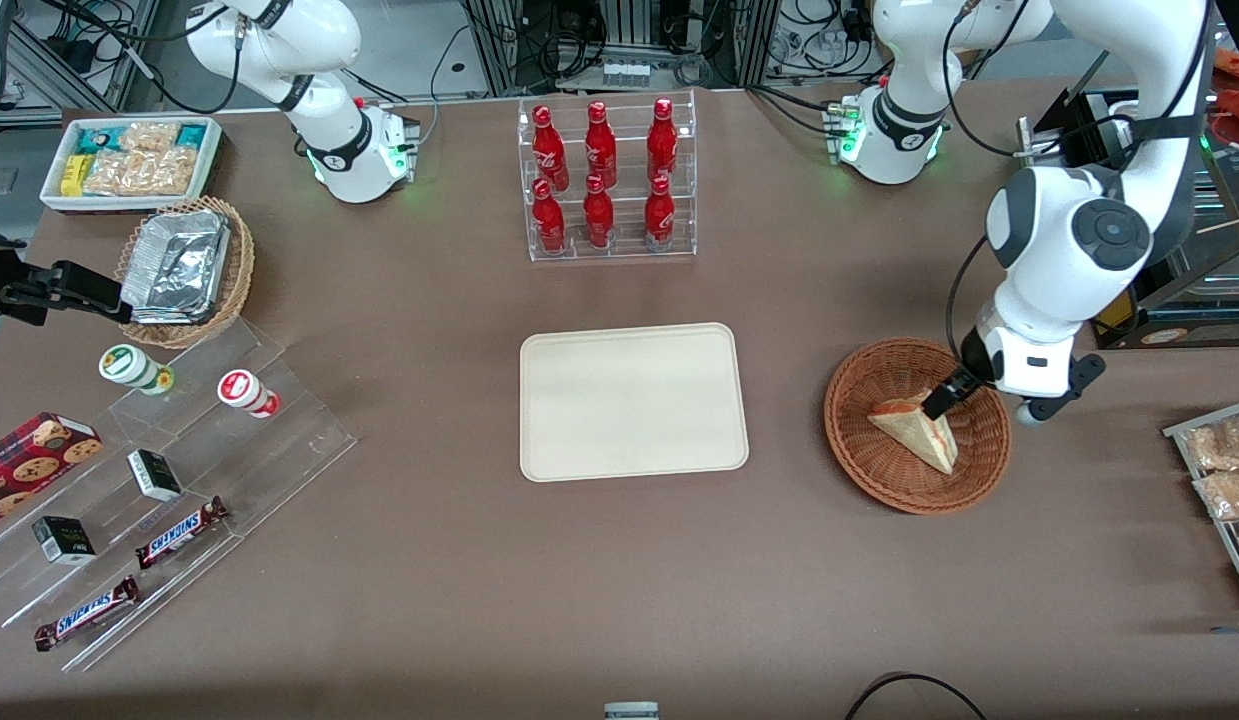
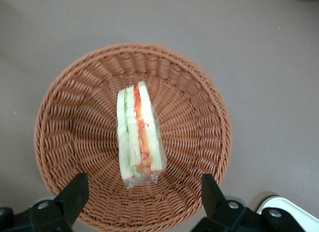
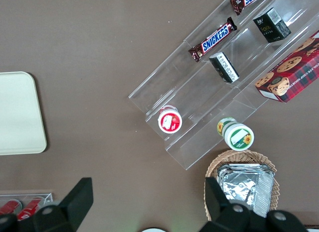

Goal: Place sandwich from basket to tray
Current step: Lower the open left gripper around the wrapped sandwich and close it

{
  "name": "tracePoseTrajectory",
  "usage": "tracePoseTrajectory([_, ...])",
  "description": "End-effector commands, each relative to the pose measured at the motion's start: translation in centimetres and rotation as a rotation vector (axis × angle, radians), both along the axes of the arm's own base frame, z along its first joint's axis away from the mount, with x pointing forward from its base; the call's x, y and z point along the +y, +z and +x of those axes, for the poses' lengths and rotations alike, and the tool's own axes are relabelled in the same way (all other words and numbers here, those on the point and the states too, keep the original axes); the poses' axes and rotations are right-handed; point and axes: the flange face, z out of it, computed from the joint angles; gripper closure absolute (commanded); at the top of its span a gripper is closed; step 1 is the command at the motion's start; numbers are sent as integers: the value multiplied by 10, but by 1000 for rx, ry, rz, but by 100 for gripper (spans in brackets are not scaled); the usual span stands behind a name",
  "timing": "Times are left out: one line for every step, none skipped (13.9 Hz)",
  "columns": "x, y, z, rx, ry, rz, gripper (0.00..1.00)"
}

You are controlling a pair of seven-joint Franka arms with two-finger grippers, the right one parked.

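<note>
While my gripper (image 1: 941,401) hangs high over the basket (image 1: 884,470), I can see from the wrist view that its fingers (image 2: 75,194) are spread wide with nothing between them, each tip above the basket floor on either side of the sandwich (image 2: 139,134). The sandwich lies in the middle of the basket, cut edge turned up toward the wrist camera so I read the green and red filling between the bread slices, and the fingers are not touching it. The tray (image 1: 633,401) sits bare at the table's centre, well apart from the basket, toward the parked arm's end; a rack of red bottles (image 1: 606,176) stands farther from the front camera than the tray
</note>
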Motion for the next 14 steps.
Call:
tracePoseTrajectory([0,-17,-7,4,29,7,0])
tracePoseTrajectory([1,-21,-8,3,54,3,0])
tracePoseTrajectory([1,-31,-7,15,74,1,0])
tracePoseTrajectory([0,-37,-6,14,86,-2,0])
tracePoseTrajectory([0,-44,-4,7,111,-9,0])
tracePoseTrajectory([0,-49,-3,6,125,-12,0])
tracePoseTrajectory([0,-51,-2,9,125,-12,0])
tracePoseTrajectory([0,-56,-2,12,125,-12,0])
tracePoseTrajectory([0,-59,-1,6,125,-14,0])
tracePoseTrajectory([0,-65,-1,11,127,-14,0])
tracePoseTrajectory([0,-69,0,13,127,-15,0])
tracePoseTrajectory([0,-74,0,16,127,-16,0])
tracePoseTrajectory([2,-77,0,20,130,-15,0])
tracePoseTrajectory([3,-82,1,19,133,-16,0])
